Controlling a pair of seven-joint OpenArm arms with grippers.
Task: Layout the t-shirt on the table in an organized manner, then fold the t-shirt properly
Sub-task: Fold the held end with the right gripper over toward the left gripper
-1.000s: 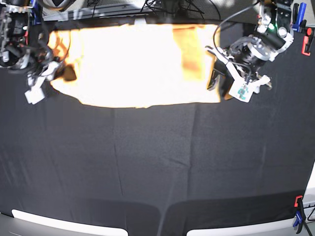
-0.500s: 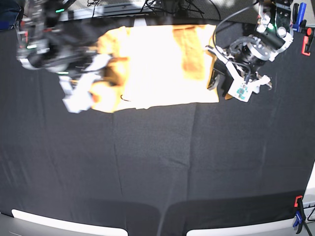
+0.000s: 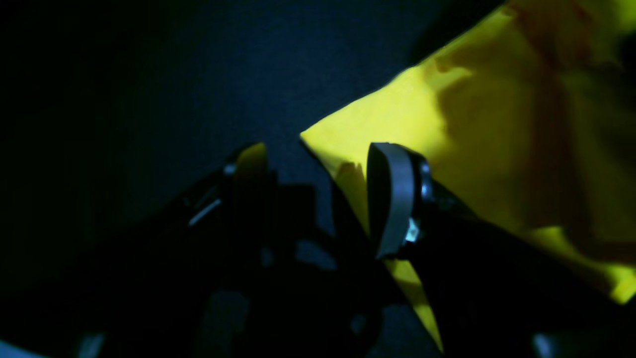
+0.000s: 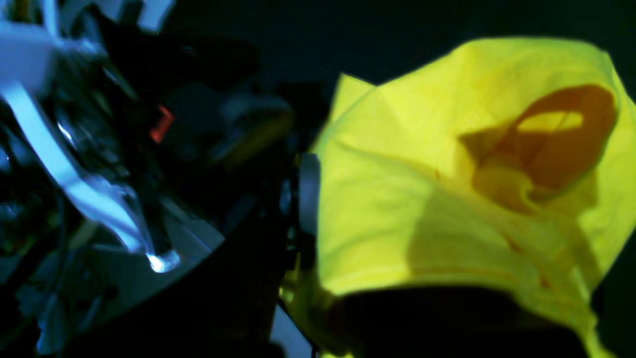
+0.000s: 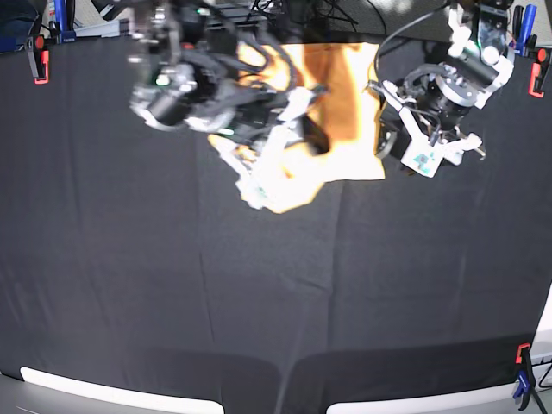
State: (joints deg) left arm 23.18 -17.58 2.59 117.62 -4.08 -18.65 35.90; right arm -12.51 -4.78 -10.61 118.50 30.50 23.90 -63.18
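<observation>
The pale orange-yellow t-shirt lies at the back of the black table, its left part lifted and carried over the rest. My right gripper is shut on that lifted cloth, which hangs bunched from its fingers in the right wrist view; the gripper is blurred there. My left gripper is at the shirt's front right corner. In the left wrist view it is open, with the shirt's corner between its fingers, one pad over the cloth. No print shows.
Red and blue clamps stand at the back left edge, the back right edge and the front right corner. Cables and gear sit behind the table. White strips line the front edge.
My right arm has swept from the table's far left towards the right, dragging the shirt's left part over the rest. The left arm has stayed at the right corner.
</observation>
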